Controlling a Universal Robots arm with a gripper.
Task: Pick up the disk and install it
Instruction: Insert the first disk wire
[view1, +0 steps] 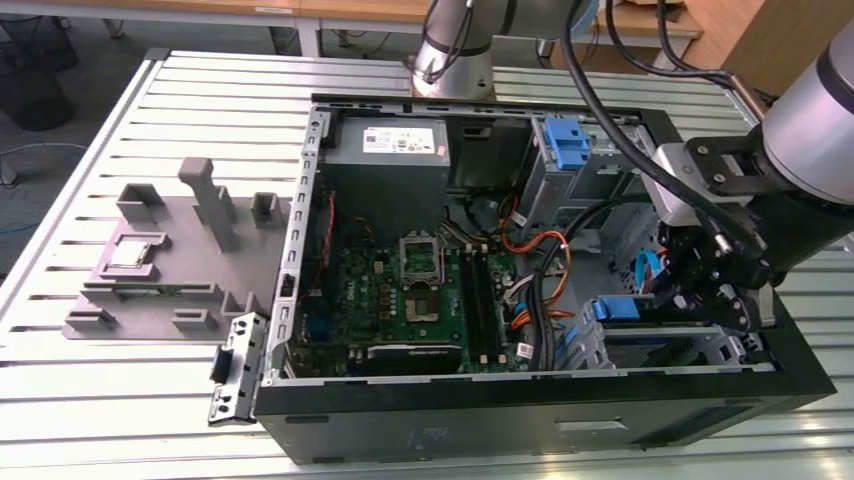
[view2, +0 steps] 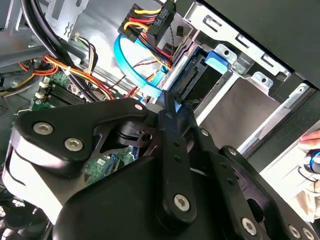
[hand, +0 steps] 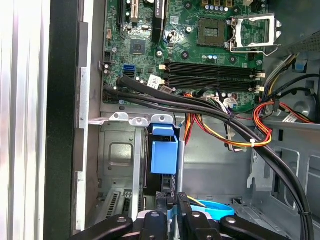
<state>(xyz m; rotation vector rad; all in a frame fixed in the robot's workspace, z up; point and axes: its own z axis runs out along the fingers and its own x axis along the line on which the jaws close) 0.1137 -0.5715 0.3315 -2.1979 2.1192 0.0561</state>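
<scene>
Disk (hand: 163, 156) seated upright in drive cage (hand: 116, 160), gripper (hand: 172, 200) jaws nearly closed around flat blue cable (view2: 131, 67)

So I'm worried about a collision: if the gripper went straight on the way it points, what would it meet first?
Probably the blue carrier seated in the metal drive cage, directly ahead of the gripper in the first wrist view; depth is uncertain.

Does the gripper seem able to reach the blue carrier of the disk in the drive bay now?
Probably yes. In the first wrist view the gripper sits right at the blue carrier in the drive cage, with nothing between; the black cables run to one side.
</scene>
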